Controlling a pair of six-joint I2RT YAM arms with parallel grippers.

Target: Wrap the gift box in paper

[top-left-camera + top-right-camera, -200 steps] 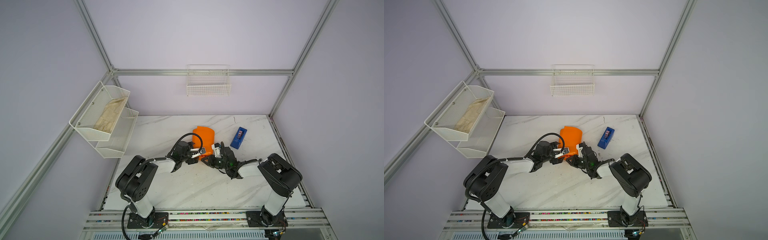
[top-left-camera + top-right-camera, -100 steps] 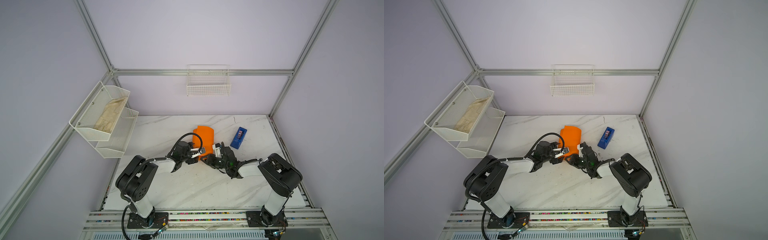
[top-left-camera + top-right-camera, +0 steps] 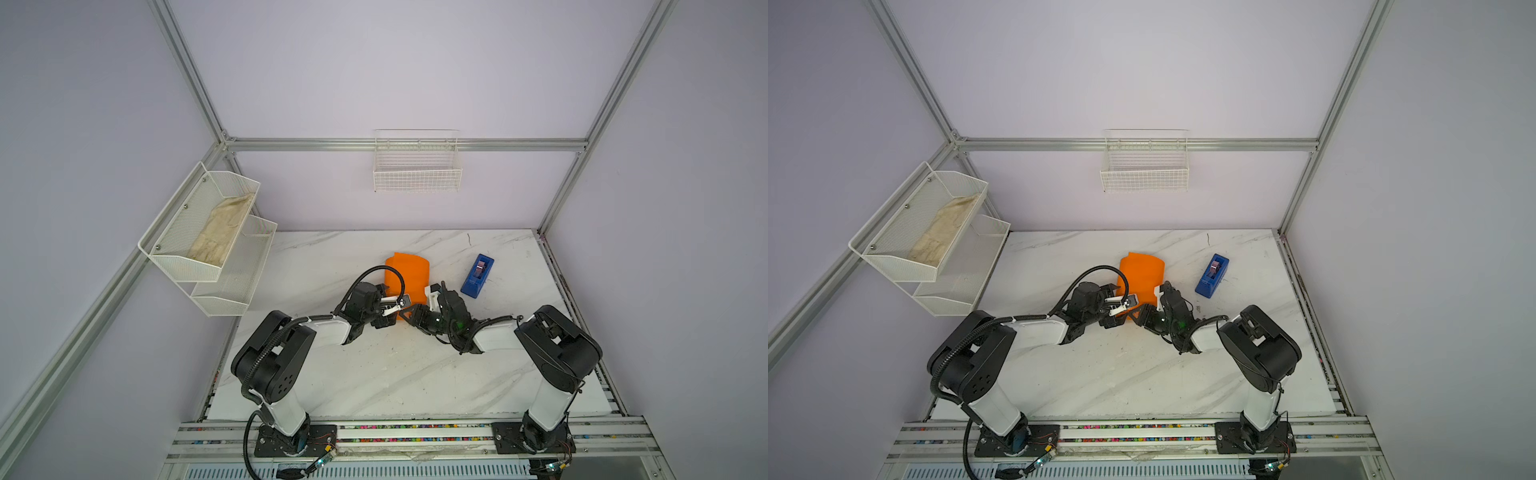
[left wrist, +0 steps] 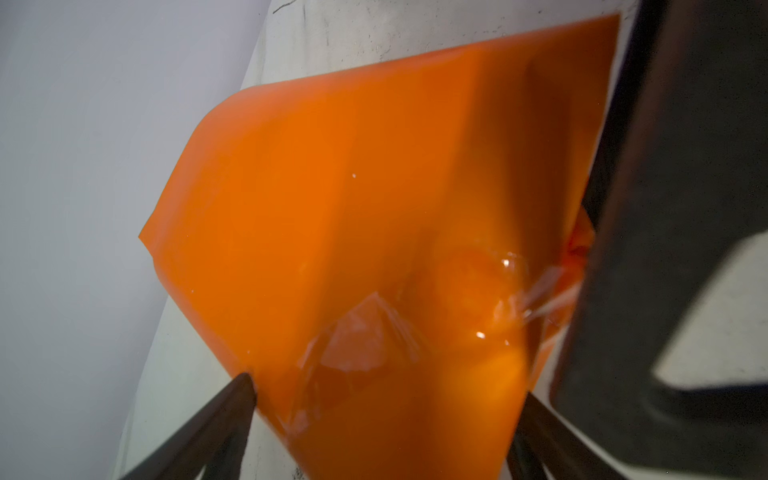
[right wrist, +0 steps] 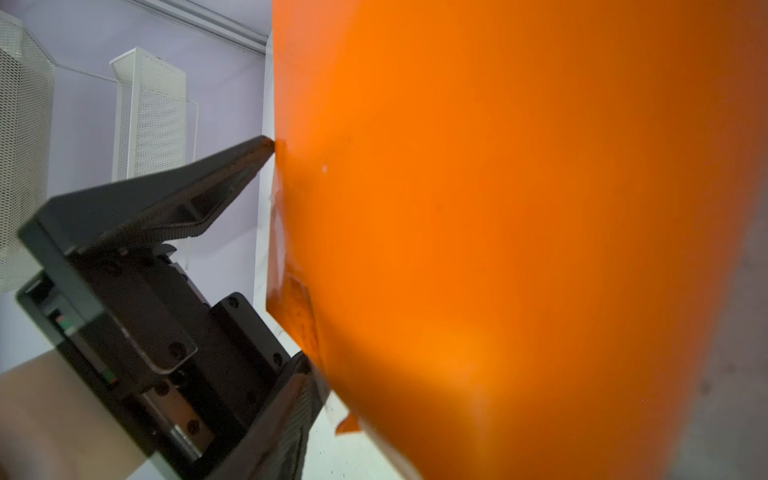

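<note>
The folded orange sheet of paper (image 3: 409,272) lies mid-table on the white marble-patterned tabletop (image 3: 374,374), wrapped into a bundle; the gift box cannot be seen. The left gripper (image 4: 386,415) stands spread wide, its dark fingers (image 4: 232,399) straddling the bundle's near end. The right gripper (image 3: 415,309) sits just beside the bundle, near a blue wedge-shaped tape dispenser (image 3: 478,276); I cannot tell how its jaws stand

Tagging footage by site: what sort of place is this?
Likely a robot lab test cell, not a home: aluminium frame with plain panel walls, two arms bolted to a rail at a marble-look table, wire basket on the back wall.
</note>
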